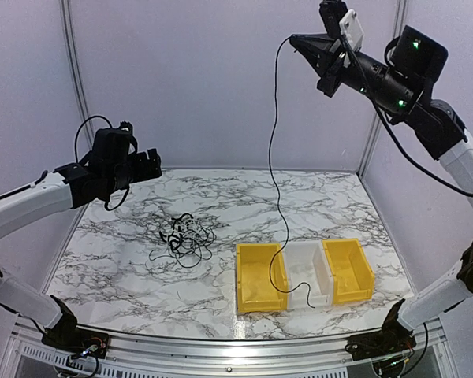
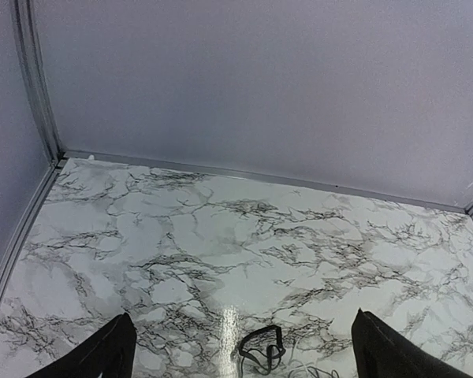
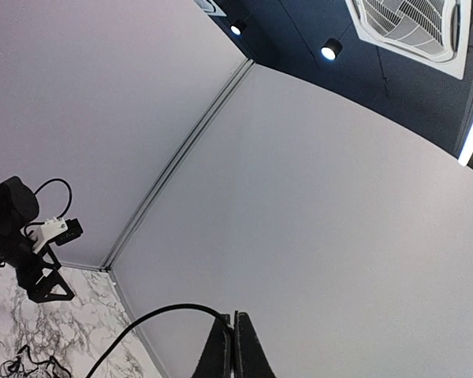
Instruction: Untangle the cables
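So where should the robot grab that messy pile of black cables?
Probably a loose loop at the edge of the tangle, coming down from above with the open left gripper. The pile lies flat on the table, and its middle is too knotted to grab one cord.

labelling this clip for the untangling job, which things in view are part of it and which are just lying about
Part of the job: tangle of black cables; single black cable hanging from the shut right pincer; open left pincer.

Lying about: left yellow bin; white bin; right yellow bin, though the hanging cable's end trails into the bins.
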You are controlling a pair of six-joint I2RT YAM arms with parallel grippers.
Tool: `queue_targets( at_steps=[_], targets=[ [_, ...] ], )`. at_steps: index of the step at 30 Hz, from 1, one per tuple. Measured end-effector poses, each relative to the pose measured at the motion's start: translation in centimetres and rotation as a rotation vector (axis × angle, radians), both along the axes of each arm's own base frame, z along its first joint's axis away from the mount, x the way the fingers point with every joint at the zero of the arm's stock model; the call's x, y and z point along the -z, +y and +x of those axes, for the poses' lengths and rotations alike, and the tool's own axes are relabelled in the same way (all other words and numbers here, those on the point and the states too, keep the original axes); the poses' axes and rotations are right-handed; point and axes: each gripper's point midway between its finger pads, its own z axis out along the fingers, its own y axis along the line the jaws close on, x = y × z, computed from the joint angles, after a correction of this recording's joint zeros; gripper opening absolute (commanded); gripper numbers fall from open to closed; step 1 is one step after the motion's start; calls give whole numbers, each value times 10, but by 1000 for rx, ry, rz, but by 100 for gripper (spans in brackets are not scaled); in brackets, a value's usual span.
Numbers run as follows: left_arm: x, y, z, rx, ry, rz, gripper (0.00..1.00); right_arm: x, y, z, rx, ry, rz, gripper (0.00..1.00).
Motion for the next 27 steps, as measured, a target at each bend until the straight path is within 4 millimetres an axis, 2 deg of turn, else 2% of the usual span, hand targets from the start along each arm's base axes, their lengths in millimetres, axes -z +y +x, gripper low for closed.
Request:
queue_targets(
  at_steps=[5,9,12,20,23,27],
  targets=[
    [13,8,5,-51,21,46,99,23,0,-5,-26,70,-23,0],
    [30,6,6,-38,67,85,99,24,0,-6,-34,90,-20,0],
    [31,2,5,-15,71,84,99,13,-1,-7,-37,81,-5,0],
    [43,-8,6,37,107,77,98,-40,-14,-25,-62,6,86,0],
    [44,-10,6,48,110,75,98,-49,-17,-30,-71,-11,102,0],
    [43,-13,6,60,110,72,97,-51,-17,-31,-75,-13,103,0]
  ],
)
